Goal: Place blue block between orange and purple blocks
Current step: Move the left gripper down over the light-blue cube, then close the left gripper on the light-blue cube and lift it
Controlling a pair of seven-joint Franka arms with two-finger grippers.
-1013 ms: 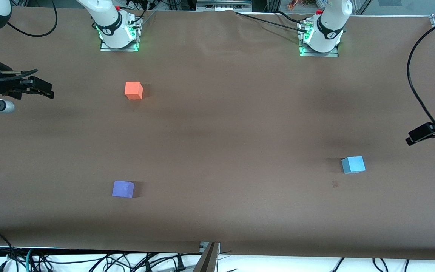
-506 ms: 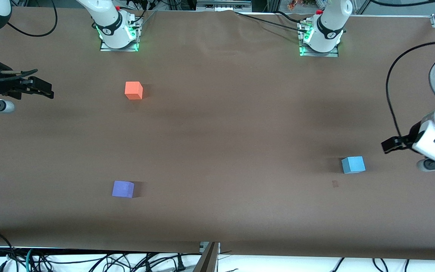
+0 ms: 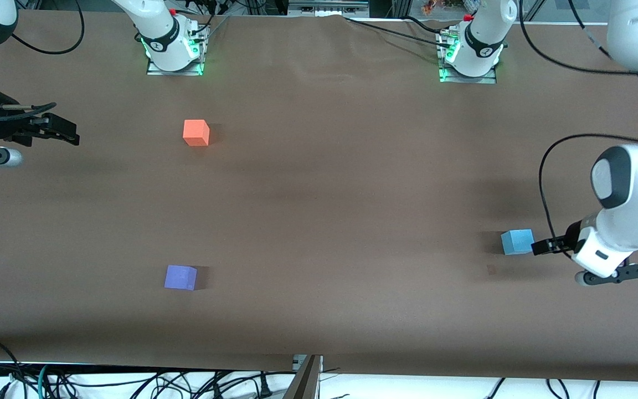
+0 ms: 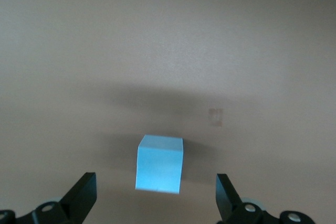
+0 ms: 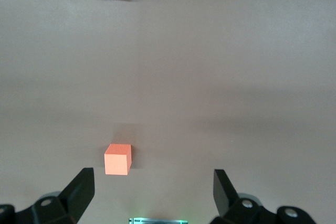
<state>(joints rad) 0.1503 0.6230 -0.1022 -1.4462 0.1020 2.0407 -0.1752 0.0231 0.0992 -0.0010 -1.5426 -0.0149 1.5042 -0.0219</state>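
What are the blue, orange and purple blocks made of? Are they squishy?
Blue block: probably foam or painted wood; it looks matte, with no shine and plain faces. Orange block and purple block: the same dull, plain look, so likely the same stuff. Squishiness can't be told by looking.

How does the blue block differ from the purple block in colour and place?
The blue block is light sky-blue and lies toward the left arm's end, beside the open left gripper; the purple block is darker violet, toward the right arm's end, nearer the camera. Both are plain cubes of like size.
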